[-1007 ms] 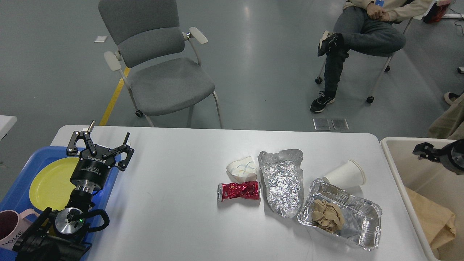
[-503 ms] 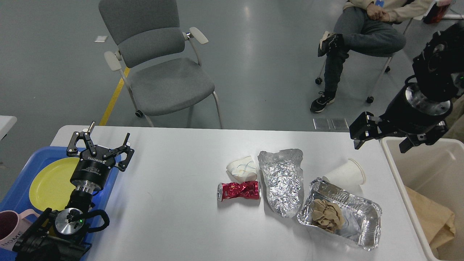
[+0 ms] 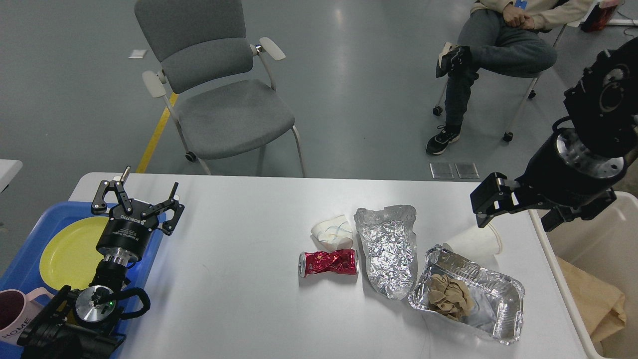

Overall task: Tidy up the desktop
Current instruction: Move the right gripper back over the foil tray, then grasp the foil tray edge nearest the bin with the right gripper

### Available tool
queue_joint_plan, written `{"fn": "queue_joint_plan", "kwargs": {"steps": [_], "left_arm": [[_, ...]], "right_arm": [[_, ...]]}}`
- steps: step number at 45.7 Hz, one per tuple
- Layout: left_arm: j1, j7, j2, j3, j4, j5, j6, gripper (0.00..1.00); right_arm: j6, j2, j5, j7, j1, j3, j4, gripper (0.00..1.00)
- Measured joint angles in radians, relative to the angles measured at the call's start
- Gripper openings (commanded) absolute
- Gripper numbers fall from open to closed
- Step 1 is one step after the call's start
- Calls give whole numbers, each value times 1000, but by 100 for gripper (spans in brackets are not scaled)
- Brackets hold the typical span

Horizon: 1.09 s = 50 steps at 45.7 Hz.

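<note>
Right pincer [image 3: 518, 212] has come up and leftward since the first frame; it hangs above the far right edge of the large white rounded-corner surface [image 3: 234, 279], just over a tipped white paper cup [image 3: 471, 242]. Jaw spread: wide open. Left pincer [image 3: 138, 197], fingers spread and empty, sits over the surface's left edge.

The white worktop [image 3: 239, 299] carries a crushed red can [image 3: 329, 263], a crumpled white cup [image 3: 333, 231] just behind it, a foil sheet [image 3: 389, 249], a tipped paper cup [image 3: 473, 240], a foil tray [image 3: 498, 299] and, at its left edge, a blue tray [image 3: 22, 267].
</note>
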Motion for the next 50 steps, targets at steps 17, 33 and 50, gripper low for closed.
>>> {"fn": "queue_joint_plan", "kwargs": {"steps": [17,33,50], "left_arm": [[1,0,0,0,0,0,0,96],[1,0,0,0,0,0,0,96],[1,0,0,0,0,0,0,96]], "right_arm": [[-121,-176,-65,11,-332,-14,-136,86],[-256,-250,-95,24,-790,135,-393,98],[-335,-241,-92,60,-1102,290,-555,94]]}}
